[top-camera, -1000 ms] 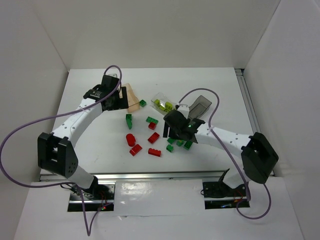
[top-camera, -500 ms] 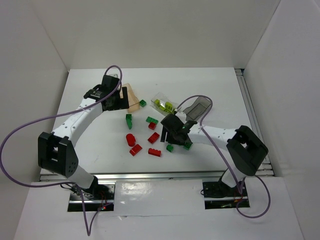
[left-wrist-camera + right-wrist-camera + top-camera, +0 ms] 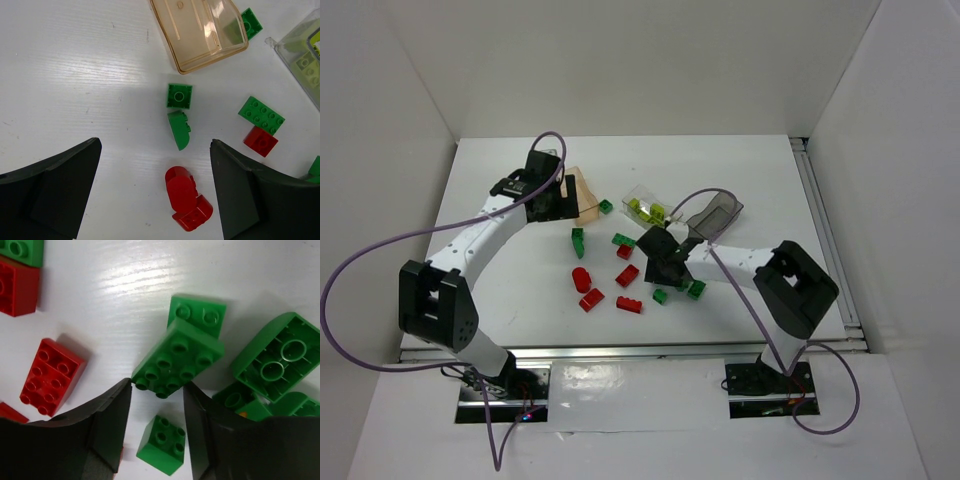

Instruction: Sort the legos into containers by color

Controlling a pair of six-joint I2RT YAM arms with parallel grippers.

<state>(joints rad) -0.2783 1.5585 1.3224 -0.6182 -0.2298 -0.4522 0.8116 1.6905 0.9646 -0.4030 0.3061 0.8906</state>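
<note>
Right hand [image 3: 157, 387] is down in the green pile on the worktop [image 3: 760, 170]. Its fingers are pinched onto the near end of a green eight-stud brick [image 3: 177, 357]. It looks like a proper grip, though from the wrist view I honestly can't tell if the brick is off the surface. A smaller green brick [image 3: 197, 314] sits just behind it, partly covered. On the right of that view there's an upturned green rectangular brick [image 3: 274, 357] showing its hollow underside. A little green four-stud brick [image 3: 161, 444] lies in the gap between the fingers, nearer the wrist. A red eight-stud brick [image 3: 50, 376] sits off to the left, apart from the greens.

Left hand [image 3: 155, 150] hovers wide open with nothing in it (fingers way out at the two lower corners of its own view). Under it are a green square brick [image 3: 179, 96] right up against a green curved piece [image 3: 179, 129], and a red rounded piece [image 3: 185, 200] nearer the hand. The peach container [image 3: 200, 30] lies just beyond those, with a green corner brick [image 3: 250, 21] beside its far edge.

From the top view, the clear container [image 3: 665, 196] holds yellow-green bricks [image 3: 645, 210]. The smoky grey container [image 3: 713, 212] is just beside it, near the right arm.
</note>
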